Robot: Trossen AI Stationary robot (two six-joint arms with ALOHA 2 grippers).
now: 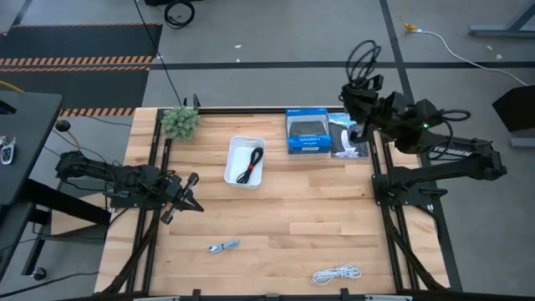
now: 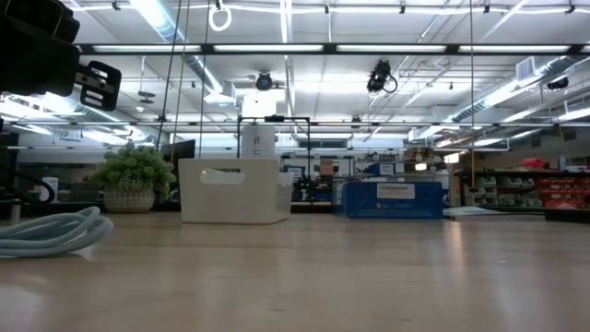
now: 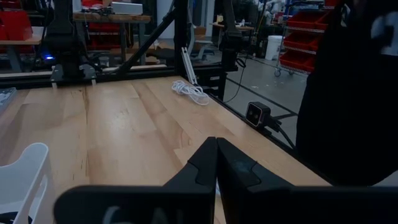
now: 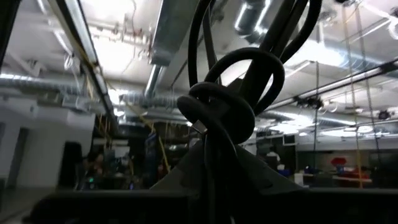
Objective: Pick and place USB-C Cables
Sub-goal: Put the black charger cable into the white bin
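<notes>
Only the high view takes in the whole tabletop [image 1: 284,209]: the right gripper [image 1: 361,84] is raised over the far right corner with a black cable [image 1: 364,58] looped above it, while the left gripper [image 1: 185,194] lies low near the left edge. The right wrist view adds what the overhead cannot, showing the black cable [image 4: 230,106] knotted in thick coils and pinched between the clenched fingers, ceiling lights behind it. The left wrist view shows its own fingers [image 3: 214,168] pressed together on nothing, with the white cable [image 3: 189,91] far off by the table's edge. The black cable with a red tie [image 1: 251,163] lies inside the white bin [image 1: 234,176], toward the far edge, between the two arms. The pale blue cable [image 1: 224,247] rests near the front edge, the white cable [image 1: 336,273] toward the front right corner, both well apart from either gripper. The low view shows the pale blue cable [image 2: 51,232] up close.
</notes>
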